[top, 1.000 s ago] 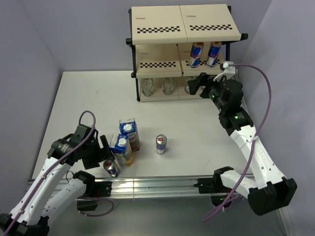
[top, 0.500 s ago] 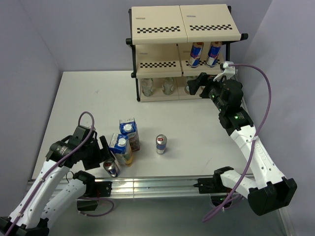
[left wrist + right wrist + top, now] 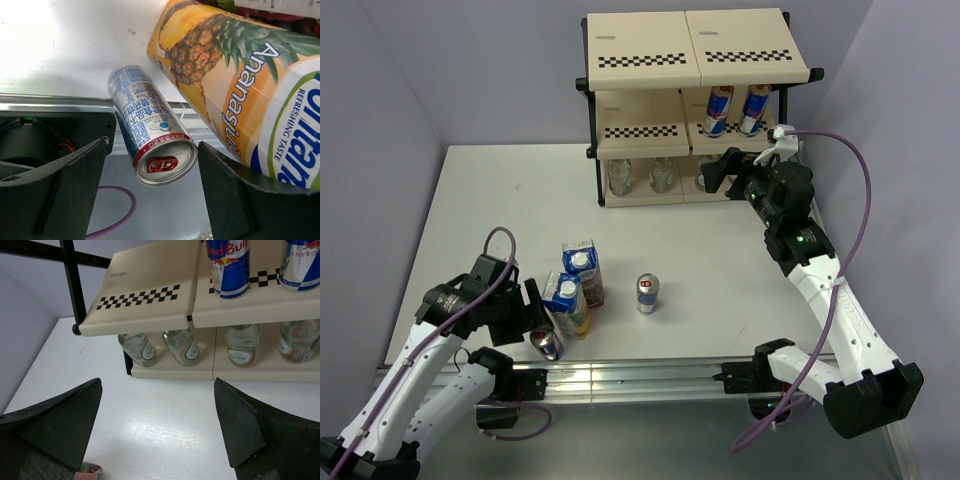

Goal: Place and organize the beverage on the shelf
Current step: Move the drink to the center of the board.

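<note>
A blue-and-silver can (image 3: 150, 125) stands near the table's front edge, tilted in the left wrist view. It lies between the fingers of my left gripper (image 3: 544, 337), which is open, with a gap on the left side. The yellow pineapple carton (image 3: 240, 90) stands close to the right finger (image 3: 235, 195). The purple carton (image 3: 582, 264) is just behind the yellow carton (image 3: 565, 300). Another can (image 3: 647, 293) stands alone mid-table. My right gripper (image 3: 158, 390) hangs open and empty before the shelf (image 3: 690, 60). Two cans (image 3: 228, 265) sit on the middle tier. Several clear bottles (image 3: 181, 345) stand on the bottom tier.
An aluminium rail (image 3: 650, 375) runs along the table's near edge, right below the can in the left gripper. A purple cable (image 3: 120, 210) loops under it. Purple-grey walls close in the left, back and right sides.
The left gripper's jaws have narrowed a little around the can by the front edge. The right arm and the other drinks have not moved.
</note>
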